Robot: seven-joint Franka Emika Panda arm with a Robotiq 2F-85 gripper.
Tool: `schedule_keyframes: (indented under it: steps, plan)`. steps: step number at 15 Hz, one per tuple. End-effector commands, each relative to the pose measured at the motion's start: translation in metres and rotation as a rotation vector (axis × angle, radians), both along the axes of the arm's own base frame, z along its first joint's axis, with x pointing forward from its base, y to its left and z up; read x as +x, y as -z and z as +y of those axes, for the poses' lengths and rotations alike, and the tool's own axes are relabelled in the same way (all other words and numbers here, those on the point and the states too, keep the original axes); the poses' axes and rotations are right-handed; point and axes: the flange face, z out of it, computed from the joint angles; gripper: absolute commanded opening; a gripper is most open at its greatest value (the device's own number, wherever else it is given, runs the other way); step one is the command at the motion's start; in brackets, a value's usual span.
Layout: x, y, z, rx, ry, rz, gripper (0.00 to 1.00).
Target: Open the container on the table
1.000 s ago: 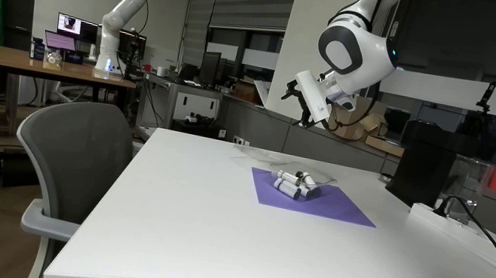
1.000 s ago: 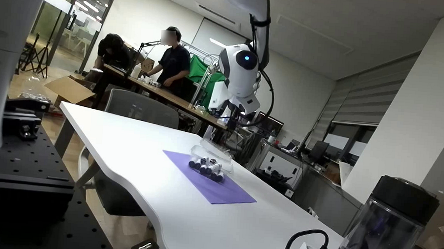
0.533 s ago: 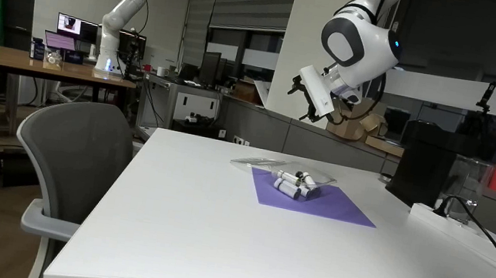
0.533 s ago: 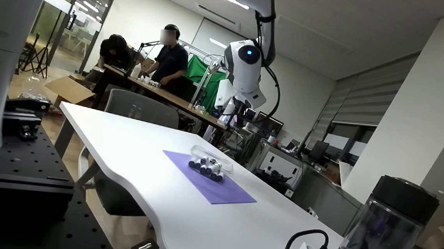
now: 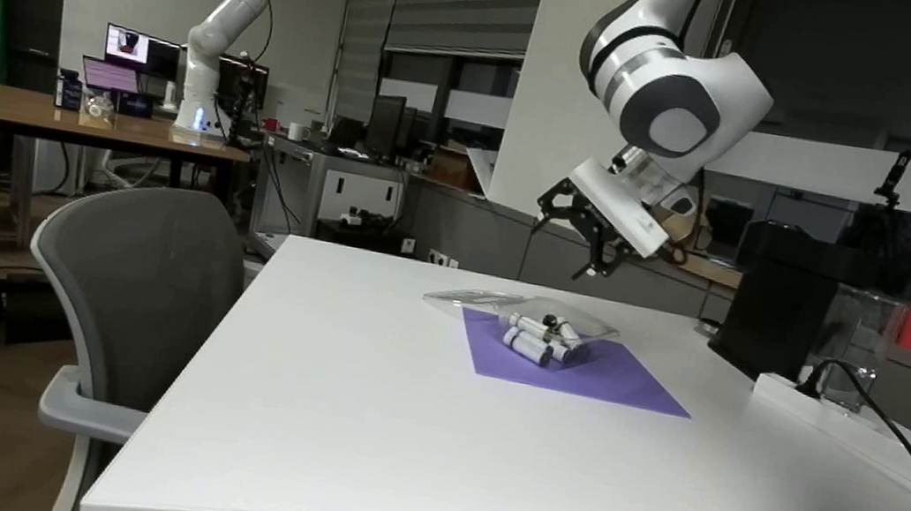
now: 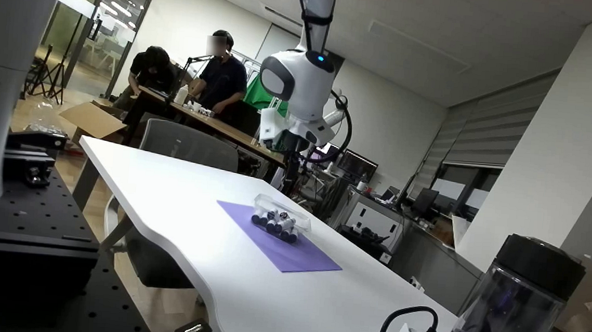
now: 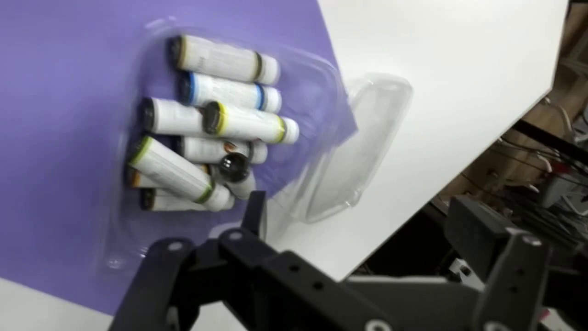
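Container (image 7: 310, 99) open, mostly on purple mat (image 7: 55, 138), white-labelled vials (image 7: 250, 123) piled inside, 1 clear lid (image 7: 360, 142) alongside, gripper (image 7: 363, 220) spread wide

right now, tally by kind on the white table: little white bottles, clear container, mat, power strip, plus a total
Little white bottles: at least 9; they overlap in the wrist view, so more could be hidden
Clear container: 1, open, holding the bottles
Purple mat: 1
Power strip: 1
Total: at least 12
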Motion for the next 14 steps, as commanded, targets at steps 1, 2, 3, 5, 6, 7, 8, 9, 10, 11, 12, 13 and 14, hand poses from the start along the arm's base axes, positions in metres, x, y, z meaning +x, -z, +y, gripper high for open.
schedule_keyframes:
  steps: [1, 2, 3, 5, 6, 7, 8, 9, 10, 11, 12, 13, 14]
  plan:
    - [-0.047, 0.014, -0.033, -0.029, -0.064, 0.145, 1.0]
    - [-0.054, 0.018, -0.043, -0.042, -0.101, 0.188, 1.0]
    - [-0.059, 0.022, -0.051, -0.07, -0.137, 0.225, 1.0]
    - [-0.064, 0.025, -0.068, -0.118, -0.232, 0.297, 1.0]
    - [-0.063, 0.025, -0.076, -0.154, -0.276, 0.328, 1.0]
    - [-0.056, 0.017, -0.084, -0.189, -0.314, 0.346, 1.0]
    - [-0.047, 0.002, -0.092, -0.23, -0.346, 0.354, 1.0]
    - [-0.039, -0.015, -0.101, -0.27, -0.38, 0.359, 1.0]
    - [-0.031, -0.033, -0.107, -0.312, -0.403, 0.352, 1.0]
    - [-0.022, -0.054, -0.113, -0.351, -0.426, 0.347, 1.0]
    - [-0.014, -0.076, -0.117, -0.382, -0.449, 0.333, 1.0]
    - [-0.006, -0.101, -0.123, -0.421, -0.455, 0.322, 1.0]
    - [0.001, -0.127, -0.124, -0.44, -0.475, 0.31, 1.0]
